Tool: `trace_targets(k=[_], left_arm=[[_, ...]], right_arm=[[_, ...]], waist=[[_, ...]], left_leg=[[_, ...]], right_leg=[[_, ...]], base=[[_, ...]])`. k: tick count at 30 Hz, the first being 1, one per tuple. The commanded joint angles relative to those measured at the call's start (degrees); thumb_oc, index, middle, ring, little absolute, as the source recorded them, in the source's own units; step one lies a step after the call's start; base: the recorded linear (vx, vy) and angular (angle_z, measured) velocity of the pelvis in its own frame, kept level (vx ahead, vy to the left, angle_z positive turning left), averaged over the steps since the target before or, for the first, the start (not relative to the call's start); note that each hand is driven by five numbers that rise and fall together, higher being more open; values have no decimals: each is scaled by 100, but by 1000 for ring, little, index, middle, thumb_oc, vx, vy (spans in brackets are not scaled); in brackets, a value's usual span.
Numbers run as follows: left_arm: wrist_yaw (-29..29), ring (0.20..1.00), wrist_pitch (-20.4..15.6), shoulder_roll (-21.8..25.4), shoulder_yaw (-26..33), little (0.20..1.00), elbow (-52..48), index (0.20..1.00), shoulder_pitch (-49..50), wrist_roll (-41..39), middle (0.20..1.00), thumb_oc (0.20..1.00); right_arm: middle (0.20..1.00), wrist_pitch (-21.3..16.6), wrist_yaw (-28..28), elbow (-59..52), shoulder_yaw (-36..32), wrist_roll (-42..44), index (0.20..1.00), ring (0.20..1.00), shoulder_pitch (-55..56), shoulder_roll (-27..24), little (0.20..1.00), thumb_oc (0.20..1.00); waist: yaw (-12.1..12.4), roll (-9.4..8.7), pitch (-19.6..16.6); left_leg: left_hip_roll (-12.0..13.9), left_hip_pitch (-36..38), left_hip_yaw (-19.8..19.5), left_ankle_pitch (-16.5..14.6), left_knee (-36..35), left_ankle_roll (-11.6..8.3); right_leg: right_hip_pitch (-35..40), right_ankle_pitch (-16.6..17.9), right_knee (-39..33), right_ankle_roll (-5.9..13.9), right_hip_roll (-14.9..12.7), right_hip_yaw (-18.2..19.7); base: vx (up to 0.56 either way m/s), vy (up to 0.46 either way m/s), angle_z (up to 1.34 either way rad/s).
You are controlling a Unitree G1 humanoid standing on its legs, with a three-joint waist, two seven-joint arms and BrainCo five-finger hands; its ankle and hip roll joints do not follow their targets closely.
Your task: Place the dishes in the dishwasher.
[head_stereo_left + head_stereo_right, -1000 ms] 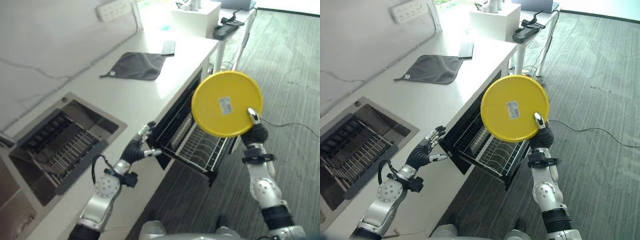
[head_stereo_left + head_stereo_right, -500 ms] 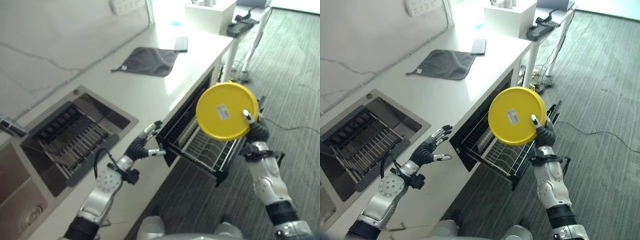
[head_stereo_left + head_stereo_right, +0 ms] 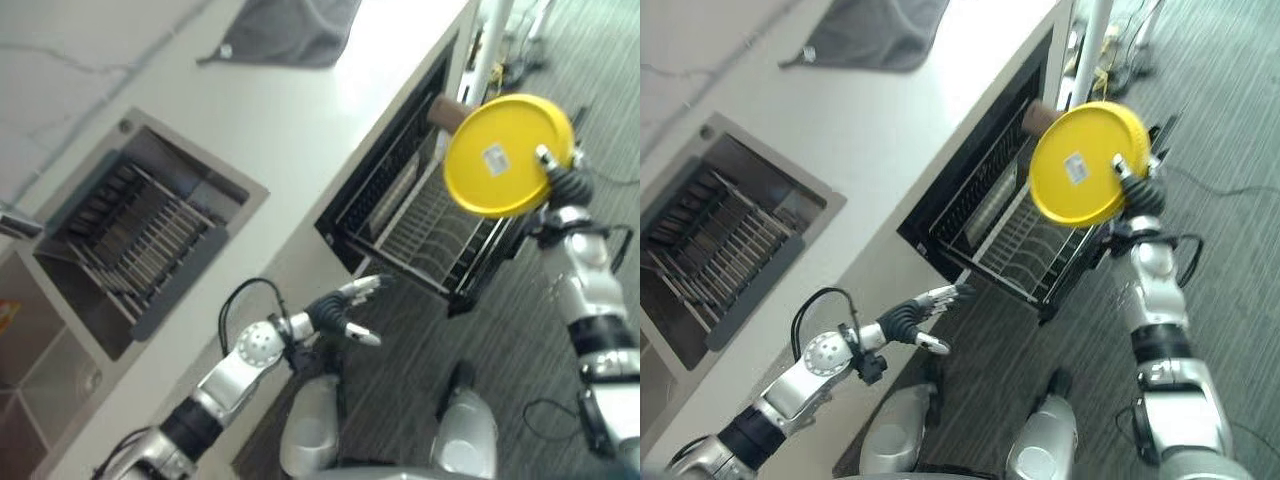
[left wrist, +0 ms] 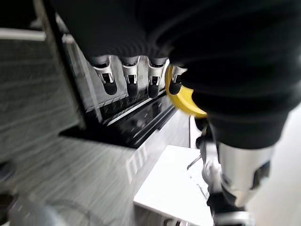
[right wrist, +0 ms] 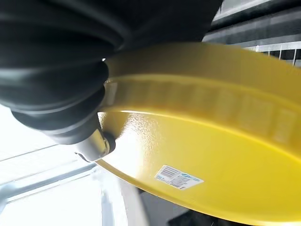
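Above the outer edge of the pulled-out dishwasher rack point(image 3: 420, 235), the right hand point(image 3: 561, 178) held the yellow plate point(image 3: 503, 168) up on edge, its underside with a small white label turned toward the head camera. The thumb lay across that underside near the rim, and in the right wrist view the plate point(image 5: 211, 141) sat clamped at its edge against the dark wrist cover, so the hand was closed on the plate by a rim pinch. The plate looked like a stiff, thin moulded piece, probably plastic and light, with a glossy surface that could slip in a pinch taken so near the edge; it seemed unlikely to break from a short drop, though it might bounce off the wires. A hold at the rim suited it, since that left the opposite edge free to go down between the rack's upright tines. The left hand point(image 3: 340, 312) hung below the front edge of the table point(image 3: 290, 120), near the dishwasher opening, its fingers straight and spread and holding nothing. A grey cloth point(image 3: 290, 28) lay on the table toward its far end, and the sink point(image 3: 130, 240) with its dark drain rack sat well apart from the plate.
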Motion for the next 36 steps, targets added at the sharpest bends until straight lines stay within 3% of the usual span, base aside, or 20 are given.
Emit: trace_targets(k=[1, 5, 7, 10, 14, 17, 18, 22, 26, 30, 36], left_arm=[[237, 1000, -74, 44, -130, 1000, 22, 1000, 123, 377, 1000, 1000], [845, 1000, -126, 122, -652, 1000, 797, 1000, -92, 556, 1000, 1000], [1595, 1000, -555, 172, -813, 1000, 1604, 1000, -48, 1038, 1000, 1000], [1881, 1000, -722, 140, -800, 1000, 2203, 1000, 97, 1654, 1000, 1000], [2204, 1000, -592, -30, -560, 1000, 3133, 1000, 241, 2182, 1000, 1000], [2409, 1000, -310, -143, -381, 1000, 3853, 1000, 222, 2588, 1000, 1000], [2482, 1000, -345, -153, -297, 1000, 4091, 1000, 301, 2625, 1000, 1000], [2588, 1000, -458, -130, -217, 1000, 4090, 1000, 365, 2702, 1000, 1000], [2700, 1000, -526, 16, -288, 1000, 3972, 1000, 374, 2591, 1000, 1000], [2800, 1000, -688, 170, -252, 1000, 3899, 1000, 443, 2525, 1000, 1000], [3042, 1000, -882, 246, -341, 1000, 3857, 1000, 535, 2429, 1000, 1000]], right_arm=[[200, -534, 152, -299, 205, -411, 200, 200, -561, -181, 200, 200], [200, -599, 232, 281, 685, -1054, 200, 200, -1399, -444, 200, 200], [200, -702, 122, 496, 1203, -2122, 200, 200, -1818, -545, 200, 200], [200, -705, 37, 545, 1615, -2538, 200, 200, -2175, -608, 200, 200], [200, -729, -62, 696, 2052, -3252, 200, 200, -2498, -555, 200, 200], [200, -714, -485, 840, 2468, -4071, 200, 200, -2918, -560, 200, 200], [200, -606, -795, 917, 2752, -4453, 200, 200, -3134, -577, 200, 200], [200, -423, -920, 936, 3140, -5191, 200, 200, -3377, -685, 200, 200], [200, -351, -1710, 1173, 3811, -6557, 200, 200, -3690, -831, 200, 200], [200, -85, -2100, 1411, 4368, -7145, 200, 200, -3943, -953, 200, 200], [200, 281, -2274, 1615, 4673, -7006, 200, 200, -3983, -985, 200, 200]], waist=[[45, -143, -277], [101, -171, -13], [243, -230, -13], [382, -242, -13], [561, -236, -13], [698, -312, -13], [769, -369, -13], [858, -417, -13], [980, -470, -13], [1112, -544, -13], [1164, -592, -13]], left_leg=[[194, 55, -95, -267, 353, 138], [210, -313, -114, -253, 594, 144], [236, -870, -207, -260, 835, 169], [249, -1217, -336, -238, 959, 200], [223, -1443, -490, -212, 1051, 253], [196, -1702, -623, -198, 1139, 280], [188, -1741, -693, -368, 1256, 257], [178, -1944, -760, -389, 1345, 281], [159, -2204, -871, -447, 1503, 327], [135, -2441, -967, -439, 1530, 345], [98, -2592, -1019, -442, 1534, 376]], right_leg=[[-18, -129, 393, -55, -47, 130], [-370, -213, 700, -110, -33, 241], [-875, -310, 1037, -157, -28, 262], [-1177, -427, 1298, -209, 16, 232], [-1317, -545, 1502, -282, 70, 148], [-1468, -555, 1583, -298, 87, 51], [-1461, -696, 1681, -233, 82, 65], [-1554, -677, 1689, -241, 110, 2], [-1668, -676, 1756, -242, 105, -88], [-1726, -630, 1681, -211, 147, -202], [-1791, -607, 1630, -205, 196, -246]], base=[[-45, 20, -4], [-55, 15, -5], [-55, -21, 13], [-32, -13, 13], [-3, 11, 8], [1, -19, 14], [61, -37, 9], [13, -5, 2], [-4, -6, 10], [-22, -44, 6], [-5, -12, 7]])
